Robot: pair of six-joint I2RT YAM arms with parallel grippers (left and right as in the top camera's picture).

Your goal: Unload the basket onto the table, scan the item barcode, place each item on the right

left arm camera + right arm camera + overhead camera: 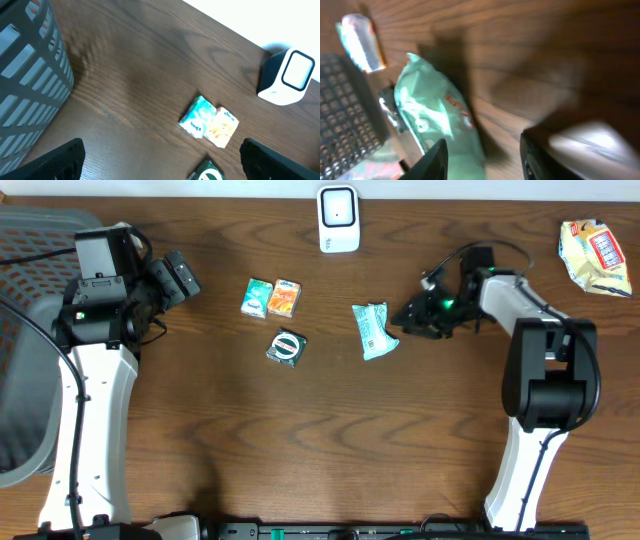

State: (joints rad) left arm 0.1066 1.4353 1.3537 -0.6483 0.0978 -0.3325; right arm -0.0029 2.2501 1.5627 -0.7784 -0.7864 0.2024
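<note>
A pale green packet (375,330) lies flat on the wooden table, right of centre. My right gripper (408,315) hovers low at its right edge. In the right wrist view its jaws stand apart, and the packet (437,115) rests on the table by the left finger with its near end between them, ungripped. The white barcode scanner (338,218) stands at the back edge, also visible in the left wrist view (287,77). My left gripper (180,275) hangs at the far left, wide open and empty (165,167).
A small teal pack (256,297) and an orange pack (285,298) lie side by side left of centre, with a dark green pack (286,346) just in front. A yellow snack bag (595,255) lies at the back right. A grey basket (30,240) stands on the table at the far left.
</note>
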